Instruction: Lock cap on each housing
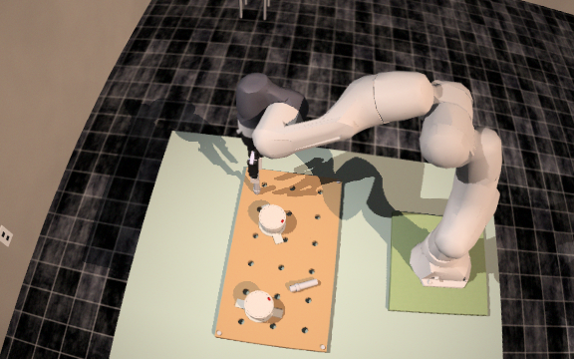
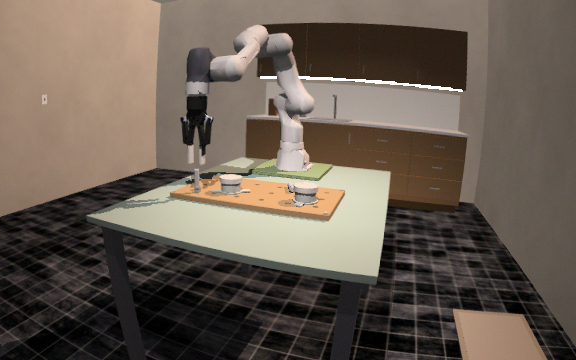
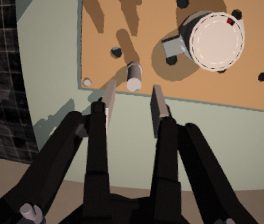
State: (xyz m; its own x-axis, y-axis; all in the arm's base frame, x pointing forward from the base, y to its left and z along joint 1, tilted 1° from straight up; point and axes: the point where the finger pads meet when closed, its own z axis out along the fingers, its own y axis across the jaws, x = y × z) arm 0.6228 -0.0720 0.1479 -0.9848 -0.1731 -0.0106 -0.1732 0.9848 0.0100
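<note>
My gripper (image 2: 196, 162) hangs well above the far-left corner of the board (image 1: 287, 299), fingers partly drawn in with nothing between them. Straight below it an upright peg (image 2: 196, 181) stands in the board; through the wrist view that peg (image 3: 133, 76) sits just ahead of my fingertips.

Neither cap has been touched yet, I judge. The far housing (image 1: 272, 219) stands upright just past the peg, its cap (image 3: 216, 39) showing a red dot near the rim. The near housing (image 1: 260, 305) is also upright, further along the board, with a loose pin (image 1: 303, 285) lying beside it.

So I am in the approach to the upright peg. Next I need to come down squarely over the peg, with my fingers on either side of it, and clamp it.
</note>
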